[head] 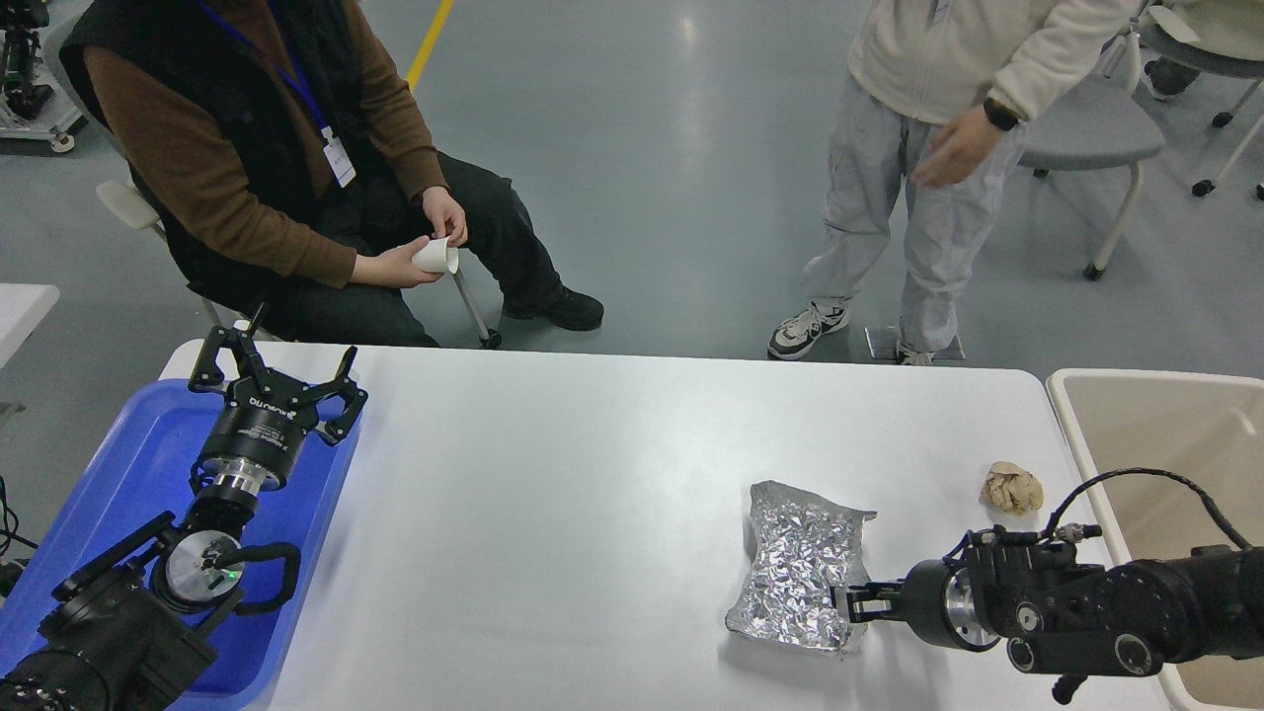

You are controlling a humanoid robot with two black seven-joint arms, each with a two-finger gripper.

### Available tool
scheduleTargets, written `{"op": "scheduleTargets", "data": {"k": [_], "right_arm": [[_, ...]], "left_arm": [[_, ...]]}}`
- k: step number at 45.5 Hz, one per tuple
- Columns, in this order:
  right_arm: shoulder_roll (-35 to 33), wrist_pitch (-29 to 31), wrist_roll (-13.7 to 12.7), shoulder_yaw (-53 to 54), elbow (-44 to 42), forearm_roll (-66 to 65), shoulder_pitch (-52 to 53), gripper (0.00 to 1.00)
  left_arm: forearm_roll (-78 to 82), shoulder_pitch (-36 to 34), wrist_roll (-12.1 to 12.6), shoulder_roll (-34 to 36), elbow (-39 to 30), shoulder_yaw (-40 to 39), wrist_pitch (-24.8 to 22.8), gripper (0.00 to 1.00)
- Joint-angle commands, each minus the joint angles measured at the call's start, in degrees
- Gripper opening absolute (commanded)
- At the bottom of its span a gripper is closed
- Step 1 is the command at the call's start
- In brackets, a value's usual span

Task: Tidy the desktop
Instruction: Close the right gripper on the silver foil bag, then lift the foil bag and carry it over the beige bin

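Note:
The white desktop (592,474) holds a crinkled silver foil bag (802,563) lying flat at the right front, and a crumpled brown paper ball (1012,488) near the right edge. My right gripper (851,603) reaches in from the right, and its fingers are closed on the foil bag's lower right edge. My left gripper (276,380) is open and empty, held above the far end of the blue tray (138,464).
A beige bin (1165,425) stands against the table's right end. The blue tray sits on the left end. A seated person holding a white cup (435,256) and a standing person (918,148) are beyond the far edge.

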Motion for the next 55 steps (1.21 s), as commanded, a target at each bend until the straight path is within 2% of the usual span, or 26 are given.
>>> {"op": "scheduleTargets", "data": {"k": [1, 26, 43, 55], "right_arm": [[-0.18, -0.25, 0.19, 0.07, -0.1, 0.2, -0.08, 0.0], [-2.73, -0.95, 1.24, 2.09, 1.66, 0.72, 4.31, 0.0], [-6.95, -0.07, 1.51, 3.85, 13.17, 7.92, 21.09, 0.0], [-10.02, 1.68, 2.04, 3.94, 13.97, 11.62, 33.4, 0.0]], "left_arm": [[0.0, 0.0, 0.0, -0.03, 0.0, -0.03, 0.0, 1.0], [0.0, 0.0, 0.0, -0.03, 0.0, 0.05, 0.0, 1.0], [0.0, 0.0, 0.0, -0.03, 0.0, -0.03, 0.0, 1.0], [0.0, 0.0, 0.0, -0.03, 0.0, 0.06, 0.0, 1.0]]}}
